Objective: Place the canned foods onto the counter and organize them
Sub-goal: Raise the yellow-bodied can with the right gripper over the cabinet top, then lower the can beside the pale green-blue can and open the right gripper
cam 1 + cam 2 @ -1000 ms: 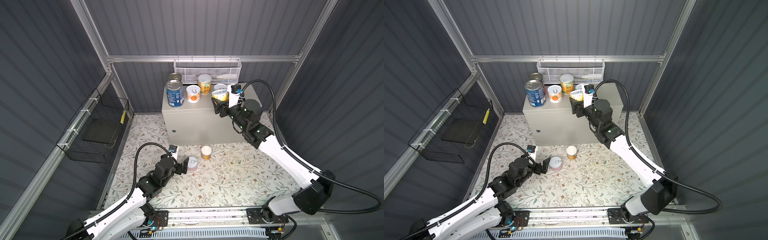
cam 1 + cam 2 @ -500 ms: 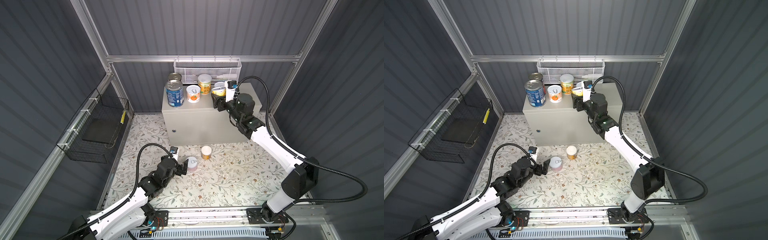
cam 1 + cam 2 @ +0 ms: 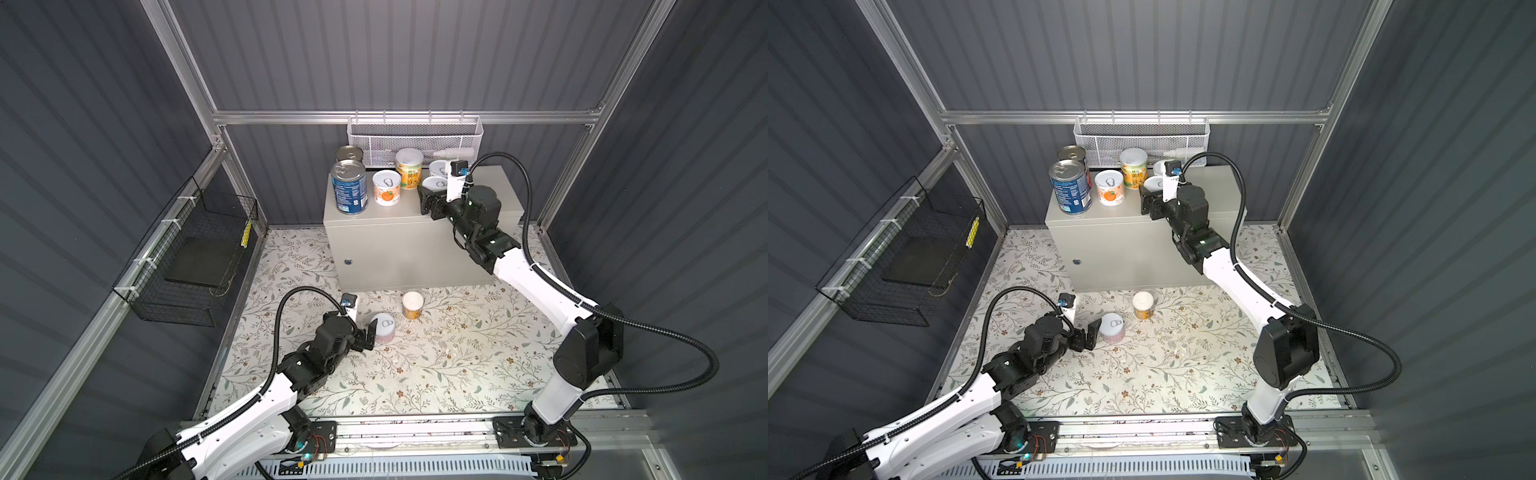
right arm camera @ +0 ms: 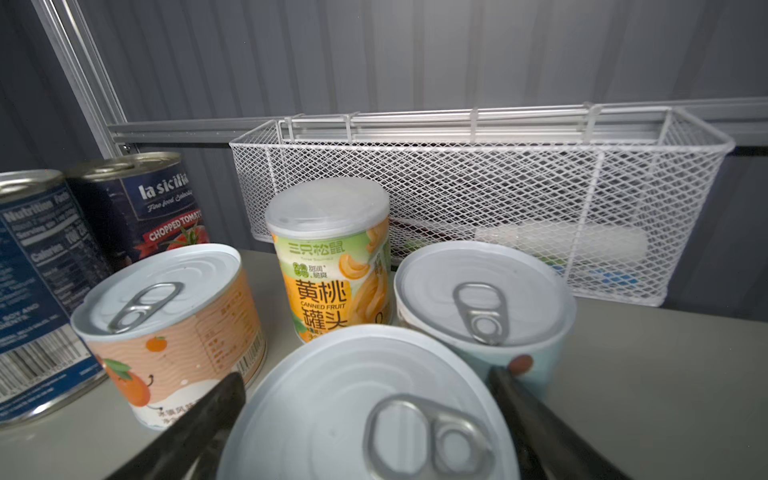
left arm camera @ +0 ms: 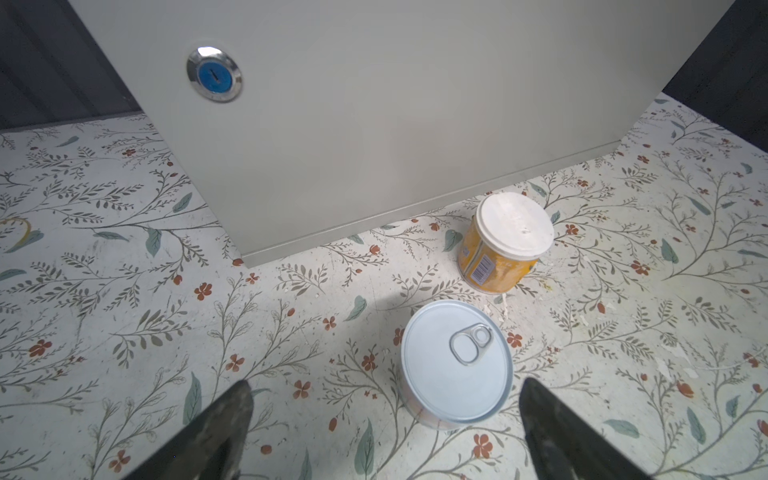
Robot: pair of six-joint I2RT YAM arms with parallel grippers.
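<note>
Top views: six cans (image 3: 386,188) on counter (image 3: 496,195); yellow can (image 3: 412,305), pink can (image 3: 382,328) still on floor (image 3: 457,365). Right gripper (image 3: 430,204) spread around front can (image 4: 332,399); left gripper (image 3: 365,338) spread beside pink can.

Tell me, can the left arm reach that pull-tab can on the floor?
Probably yes. The left end effector is open and the pull-tab can sits ahead of and below its fingers; nothing blocks it, and the yellow can stands apart behind.

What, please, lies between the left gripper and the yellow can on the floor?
A pink can stands upright there, clearest in the left wrist view.
</note>
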